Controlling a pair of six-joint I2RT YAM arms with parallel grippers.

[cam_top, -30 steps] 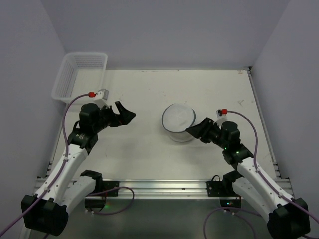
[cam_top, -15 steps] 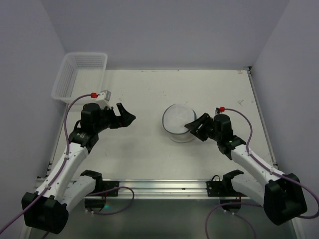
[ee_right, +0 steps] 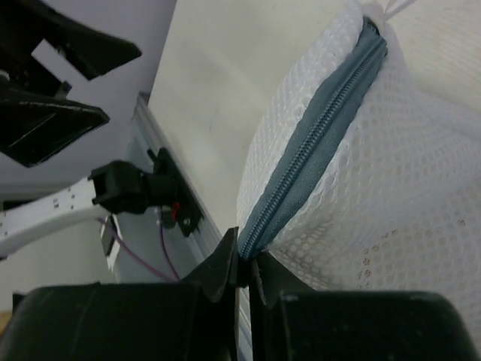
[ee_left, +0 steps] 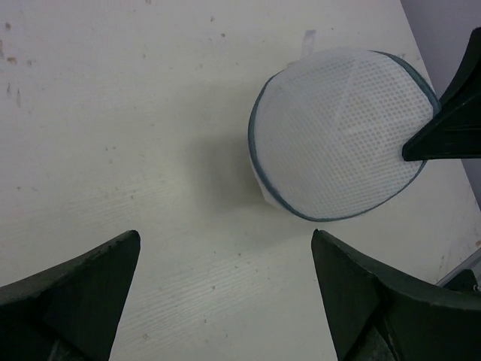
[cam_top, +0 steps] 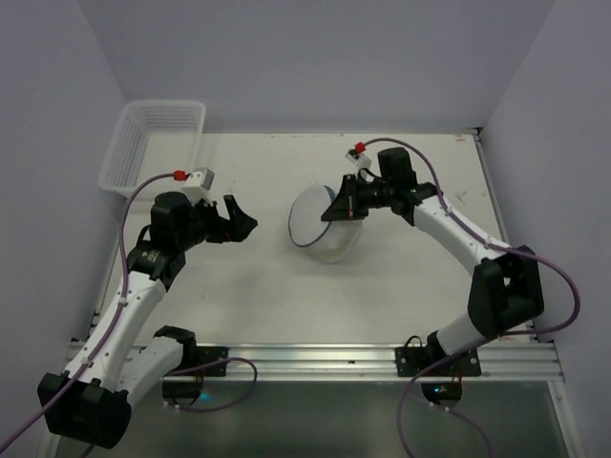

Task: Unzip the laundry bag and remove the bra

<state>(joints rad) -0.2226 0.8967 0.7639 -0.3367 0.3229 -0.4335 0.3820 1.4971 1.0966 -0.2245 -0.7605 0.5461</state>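
While the small round white mesh laundry bag (cam_top: 320,227) sits near the middle of the pale surface (cam_top: 258,286), tipped up so that its flat face turns toward the left arm, the right hand (cam_top: 336,210) is pinched fully shut on its rim, at one end of the grey-blue zipper band (ee_right: 316,162). The left hand (cam_top: 241,218) hangs well apart to the left, its fingers spread wide and holding nothing.

The zipper looks closed along all that shows, so the opening is not yet begun. Nothing anchors the bag: a pull along the band would likely drag or lift the whole pouch rather than run the slider. If the fingers have only tape or mesh between them, they could slip off or stretch the netting.

Whether the pull tab itself is in the grip cannot be told; the fingertips cover that spot. The bra does not show through the mesh, and the far run of the zipper is out of sight
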